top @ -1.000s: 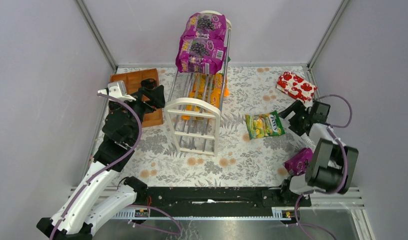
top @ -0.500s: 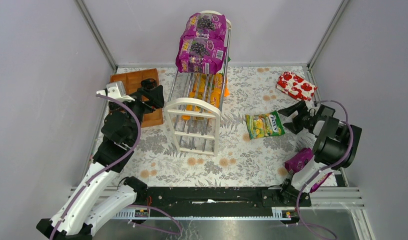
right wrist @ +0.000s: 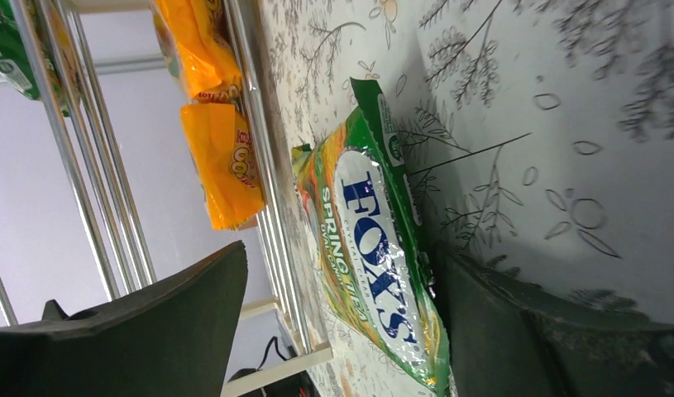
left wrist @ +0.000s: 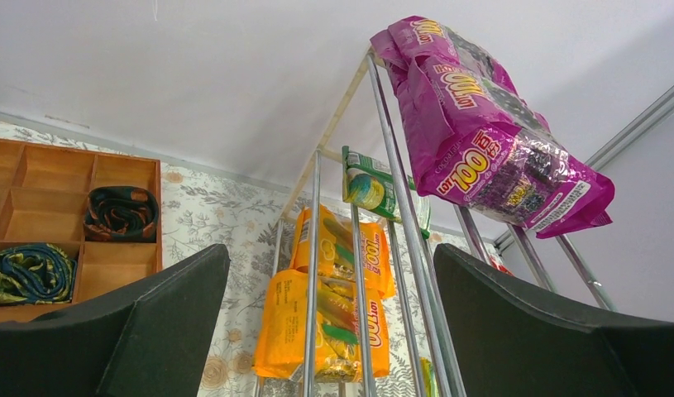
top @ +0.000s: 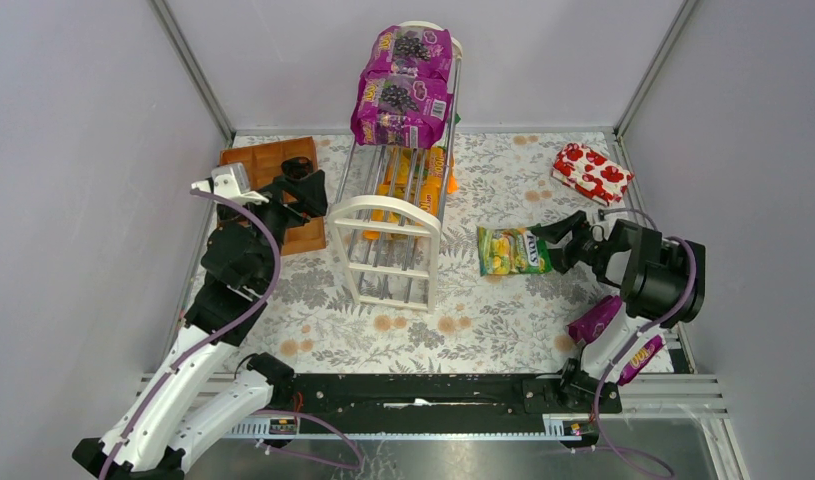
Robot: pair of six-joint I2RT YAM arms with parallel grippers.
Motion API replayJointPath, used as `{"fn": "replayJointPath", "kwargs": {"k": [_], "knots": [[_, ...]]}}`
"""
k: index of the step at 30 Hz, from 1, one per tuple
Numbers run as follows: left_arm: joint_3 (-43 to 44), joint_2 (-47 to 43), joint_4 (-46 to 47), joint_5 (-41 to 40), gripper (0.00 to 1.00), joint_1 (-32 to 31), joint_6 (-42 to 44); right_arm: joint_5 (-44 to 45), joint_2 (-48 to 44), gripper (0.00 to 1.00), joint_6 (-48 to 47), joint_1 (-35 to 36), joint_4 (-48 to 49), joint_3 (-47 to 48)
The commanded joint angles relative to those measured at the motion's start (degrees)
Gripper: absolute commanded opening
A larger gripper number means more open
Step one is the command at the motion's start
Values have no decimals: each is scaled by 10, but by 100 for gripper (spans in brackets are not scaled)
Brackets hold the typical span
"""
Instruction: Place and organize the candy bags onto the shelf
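Floral tabletop (top: 483, 310) boxed in by plain grey walls. Partly done, by the look of it. Already up on the shelf (top: 388, 215): two purple bags (top: 403, 95) on the top rods, orange bags (top: 413, 180) lower down, a green bag (left wrist: 368, 186) behind them. Not yet shelved: a FOX'S bag (top: 513, 250) lying flat right of the shelf, and two stray purple bags (top: 595, 322) by the right arm. Right claw (top: 558, 245) spread wide, straddling the FOX'S bag's edge, unclamped. Left claw (top: 308, 190) agape and empty beside the shelf.
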Motion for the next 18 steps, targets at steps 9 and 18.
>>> {"fn": "replayJointPath", "kwargs": {"k": [9, 18], "knots": [[-1, 5, 10, 2, 99, -1, -1, 11, 34, 37, -25, 34, -9, 0], [-2, 7, 10, 8, 99, -1, -4, 28, -65, 0, -11, 34, -12, -20]]}}
